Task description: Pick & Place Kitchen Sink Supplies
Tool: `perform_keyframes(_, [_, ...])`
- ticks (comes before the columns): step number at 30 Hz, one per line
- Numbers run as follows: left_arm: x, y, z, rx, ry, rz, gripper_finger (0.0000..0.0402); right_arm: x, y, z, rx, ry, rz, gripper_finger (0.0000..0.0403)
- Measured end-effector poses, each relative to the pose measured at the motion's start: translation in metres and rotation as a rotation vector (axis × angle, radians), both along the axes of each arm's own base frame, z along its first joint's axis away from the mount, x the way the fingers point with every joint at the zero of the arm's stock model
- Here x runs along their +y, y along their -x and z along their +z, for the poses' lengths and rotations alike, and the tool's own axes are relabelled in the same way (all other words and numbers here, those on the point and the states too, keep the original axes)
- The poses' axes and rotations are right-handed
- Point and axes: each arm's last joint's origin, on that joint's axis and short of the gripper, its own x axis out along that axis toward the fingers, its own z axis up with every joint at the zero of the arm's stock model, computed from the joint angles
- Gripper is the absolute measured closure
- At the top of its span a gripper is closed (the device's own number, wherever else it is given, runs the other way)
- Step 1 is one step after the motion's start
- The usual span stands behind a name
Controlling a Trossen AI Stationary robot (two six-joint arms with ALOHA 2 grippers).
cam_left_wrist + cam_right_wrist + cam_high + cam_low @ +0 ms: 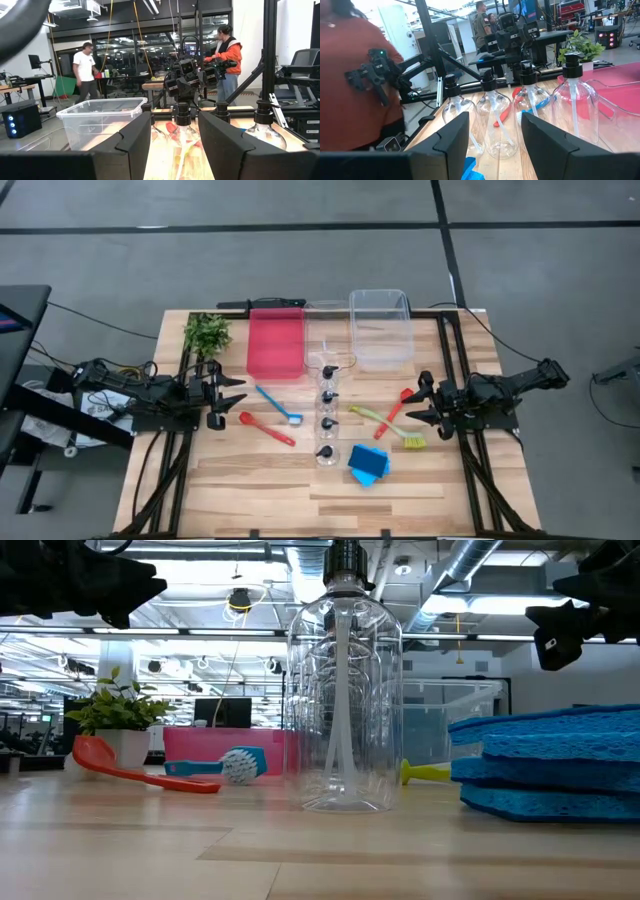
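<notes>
- Left gripper (238,399) at desk's left edge, right gripper (418,402) at right edge: jaws part-open, empty, facing inward for reach.
- Bottles (326,423) lined mid-desk; sponges (368,464) toward the front edge, ungrasped.

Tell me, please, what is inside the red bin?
From above, the red bin looks empty, its floor bare. In the low view, a blue brush and the front bottle cover part of its wall.

Bottle row (326,412) blocks table middle; bare wood (250,485) free at near-left corner.
</notes>
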Motion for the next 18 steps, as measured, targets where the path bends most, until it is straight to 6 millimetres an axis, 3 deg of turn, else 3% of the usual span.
perform_keyframes(11, [0.0039, 0.0002, -0.0005, 0.025, -0.05, 0.153, 0.0234, 0.0, 0.0, -0.0001, 0.0, 0.0, 0.0, 0.0228])
perform_keyframes(14, [0.0027, 0.0, -0.0002, 0.012, -0.016, 0.105, 0.0234, 0.0, 0.0, 0.0, 0.0, 0.0, 0.0, 0.0228])
perform_keyframes(18, [0.0006, 0.0017, 0.008, -0.098, 0.169, -0.033, 0.0234, -0.0001, 0.0001, 0.0015, -0.015, -0.008, -0.001, 0.0228])
